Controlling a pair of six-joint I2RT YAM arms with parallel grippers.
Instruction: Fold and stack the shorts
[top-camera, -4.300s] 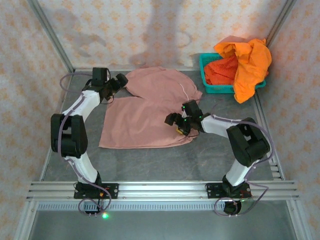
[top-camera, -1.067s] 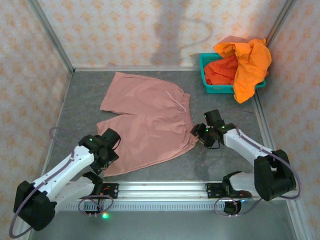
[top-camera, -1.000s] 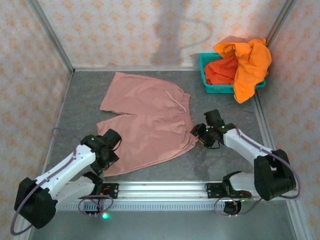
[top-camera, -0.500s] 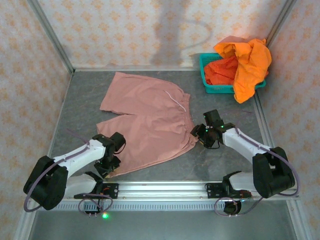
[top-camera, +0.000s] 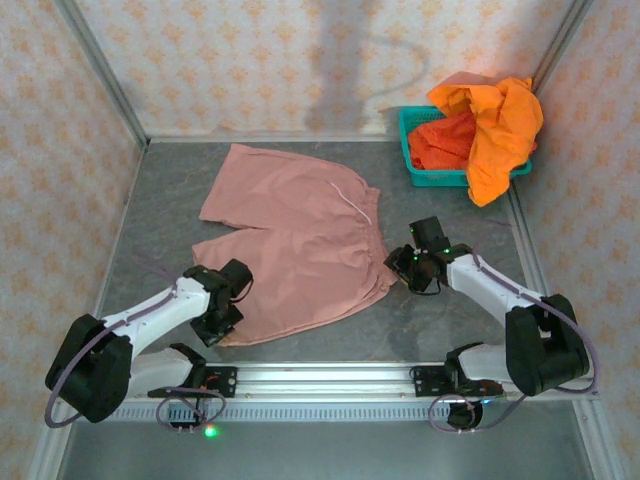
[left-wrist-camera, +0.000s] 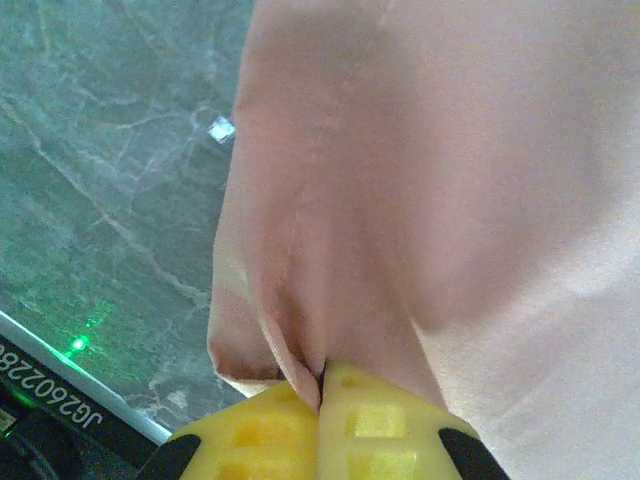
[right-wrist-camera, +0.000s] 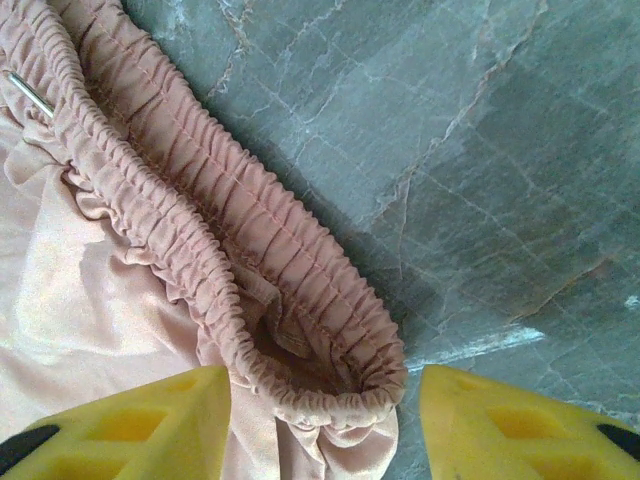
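One pair of pink-mauve shorts (top-camera: 300, 235) is counted at the centre of the surface (top-camera: 170, 215). One teal basket (top-camera: 440, 178) is counted at two o'clock; the orange shorts (top-camera: 500, 115) heaped there cannot be numbered.

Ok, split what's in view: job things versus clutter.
Job: pink shorts; orange shorts; left gripper, shut on the pink shorts; right gripper, open at them.
Lying about: basket; table.

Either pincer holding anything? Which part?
Left pincer pinches the pink shorts at the near leg-hem corner. Right pincer open astride the waistband, gripping nothing.
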